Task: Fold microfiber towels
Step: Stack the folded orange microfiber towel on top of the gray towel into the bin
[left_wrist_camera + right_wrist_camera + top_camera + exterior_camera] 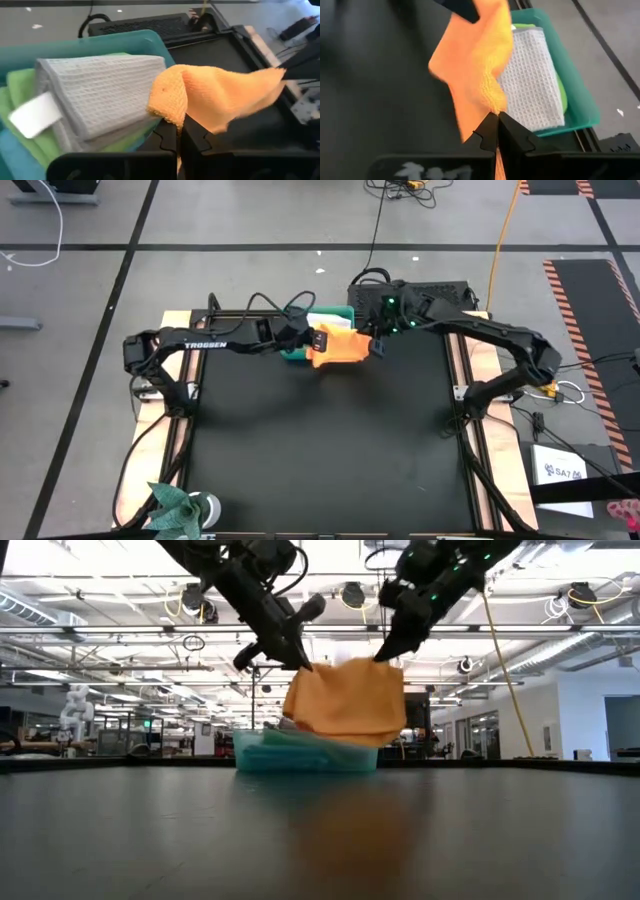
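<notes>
An orange-yellow towel (338,346) hangs in the air between my two grippers, just above and in front of a teal plastic bin (322,315) at the table's far middle. My left gripper (316,340) is shut on the towel's left top corner, my right gripper (377,343) on its right top corner. In the bin a folded light grey towel (95,90) lies on top of a lime green one (20,85) and a light blue one (15,150). The teal towel is hidden. My left gripper pinches a corner of the orange-yellow towel (167,112) between its two fingers, coming slanting down from the table's left. The cloth hangs below, lifted clear of the table. My right gripper pinches the other top corner (495,105) between its two fingers, slanting down from the right. The top edge between the grippers sags slightly (345,668).
The teal bin (305,755) stands right behind the hanging towel, on the black mat (320,440). A green plant (180,505) stands at the near left corner. A black box with cables (430,290) sits at the far right edge.
</notes>
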